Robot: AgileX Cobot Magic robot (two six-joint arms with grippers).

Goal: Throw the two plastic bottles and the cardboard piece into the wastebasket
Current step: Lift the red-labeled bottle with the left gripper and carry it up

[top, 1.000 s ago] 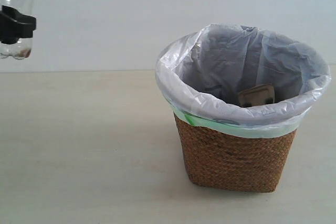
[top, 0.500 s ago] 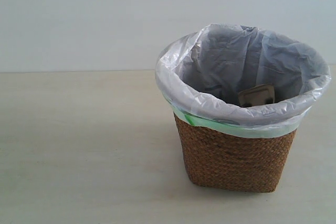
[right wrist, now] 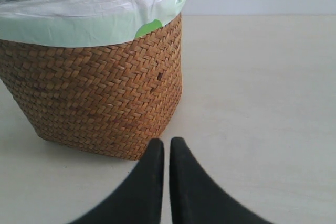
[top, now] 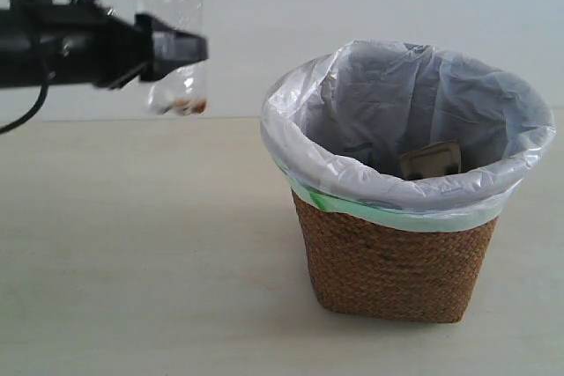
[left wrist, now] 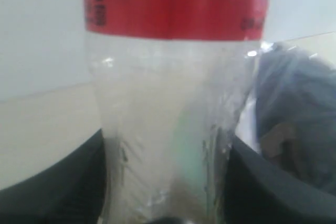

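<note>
Half a second ago the exterior view held only the basket; now the left arm is back in from the left, carrying the red-label bottle [top: 170, 6] further toward the middle than it was a second ago.

The left claw [top: 181, 46] is clamped across the clear body just below the red label, and the left wrist view shows a dark finger on either side of the plastic. The bottle's long axis stands upright, label end up and base down. The base hangs free above the desk [top: 132, 261], touching nothing. Its cap is out of frame.

The wastebasket [top: 397, 261] lies to the right of the claw in the exterior view, apart from the bottle, with bare desk between them. Its mouth opens upward, ringed by the white liner bag [top: 414, 94]. The cardboard piece [top: 430, 161] already leans inside against the liner. The second bottle shows in no view.

As I judge it, the coming move is a sideways carry until the base is over the mouth, then a release. Whether the base already clears the near rim cannot be told from here.

The right claw [right wrist: 167, 150] is closed on nothing, low beside the basket's woven wall. It is nearer the basket, but the left arm has the load.
</note>
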